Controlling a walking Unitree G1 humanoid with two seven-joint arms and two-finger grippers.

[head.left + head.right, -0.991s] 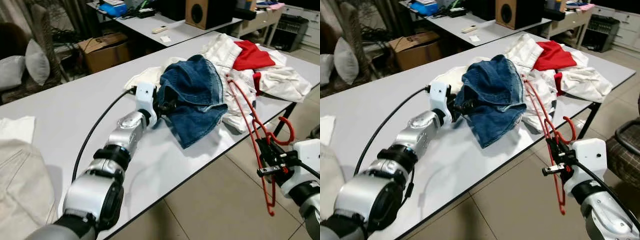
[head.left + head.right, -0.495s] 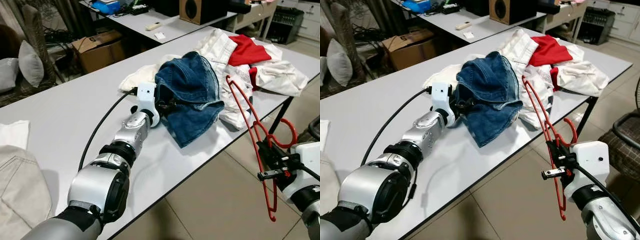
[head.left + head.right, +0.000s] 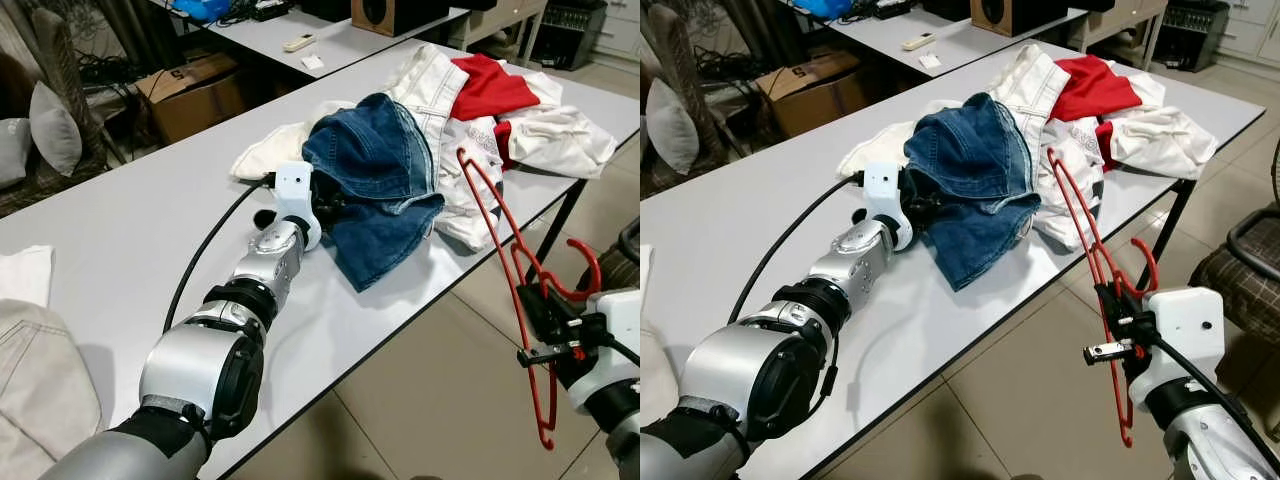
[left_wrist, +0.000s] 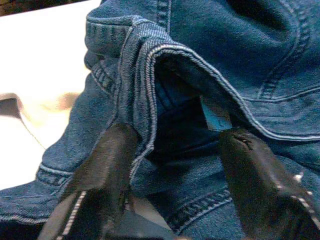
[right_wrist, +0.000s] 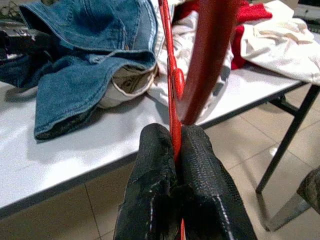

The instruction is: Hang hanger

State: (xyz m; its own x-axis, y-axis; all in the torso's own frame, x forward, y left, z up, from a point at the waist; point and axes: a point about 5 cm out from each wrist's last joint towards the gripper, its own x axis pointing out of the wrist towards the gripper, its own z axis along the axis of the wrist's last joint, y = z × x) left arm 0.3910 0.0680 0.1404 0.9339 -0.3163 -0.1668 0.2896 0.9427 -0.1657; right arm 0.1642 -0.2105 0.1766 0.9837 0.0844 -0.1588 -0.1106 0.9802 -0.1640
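Note:
A red hanger [image 3: 505,250] stands nearly upright off the table's front right edge, its hook [image 3: 578,270] on the side away from the table. My right gripper [image 3: 548,320] is shut on its lower bar; in the right wrist view the fingers [image 5: 160,165] pinch the hanger [image 5: 207,50]. My left arm stretches across the white table [image 3: 130,220]. My left gripper [image 3: 325,205] is at the blue denim garment [image 3: 385,170]. In the left wrist view my left gripper [image 4: 177,137] is open, with the denim waistband [image 4: 150,90] between its spread fingers.
White and red clothes [image 3: 500,110] are heaped at the table's far right, beside the denim. A beige garment [image 3: 40,370] lies at the near left. Behind are a cardboard box [image 3: 195,90] and a second table [image 3: 330,40]. A chair [image 3: 1250,270] stands on the tiled floor at right.
The view has shifted a little. My right gripper keeps its hold on the hanger and sits slightly further from the table edge. My left gripper stays at the denim.

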